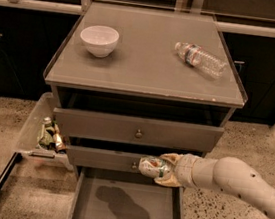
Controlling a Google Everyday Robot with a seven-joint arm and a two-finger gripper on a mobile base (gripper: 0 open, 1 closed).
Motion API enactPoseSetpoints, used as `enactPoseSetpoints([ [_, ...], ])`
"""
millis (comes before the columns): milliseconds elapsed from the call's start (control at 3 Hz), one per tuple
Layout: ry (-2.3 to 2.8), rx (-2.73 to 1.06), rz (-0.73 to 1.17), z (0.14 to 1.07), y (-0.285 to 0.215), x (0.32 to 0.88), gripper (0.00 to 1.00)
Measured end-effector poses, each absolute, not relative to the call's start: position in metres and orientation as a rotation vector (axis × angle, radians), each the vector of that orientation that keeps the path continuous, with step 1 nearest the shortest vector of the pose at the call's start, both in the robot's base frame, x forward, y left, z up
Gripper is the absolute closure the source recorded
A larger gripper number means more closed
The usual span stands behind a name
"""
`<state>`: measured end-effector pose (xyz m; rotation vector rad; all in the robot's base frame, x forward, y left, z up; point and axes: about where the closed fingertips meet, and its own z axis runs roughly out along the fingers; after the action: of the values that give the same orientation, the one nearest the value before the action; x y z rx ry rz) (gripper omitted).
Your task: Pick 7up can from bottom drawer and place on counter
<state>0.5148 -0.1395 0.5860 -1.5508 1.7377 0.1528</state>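
My gripper (162,168) reaches in from the right on a pale arm and is shut on the 7up can (153,166), a silvery-white and green can held on its side. The can hangs in front of the middle drawer, above the open bottom drawer (127,208), whose flat floor shows only a shadow. The counter (146,62) is the grey-brown top of the cabinet, well above the can.
A white bowl (99,40) stands at the counter's left rear and a clear water bottle (199,58) lies at its right rear. The top drawer (137,129) is partly pulled out. A clear bin (43,132) with several items sits left of the cabinet.
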Motion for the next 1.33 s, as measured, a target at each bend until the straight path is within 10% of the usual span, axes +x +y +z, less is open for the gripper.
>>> enactPoseSetpoints([
  [1333, 1.445, -1.607, 0.118, 0.798, -0.111, 0.535, 1.00],
])
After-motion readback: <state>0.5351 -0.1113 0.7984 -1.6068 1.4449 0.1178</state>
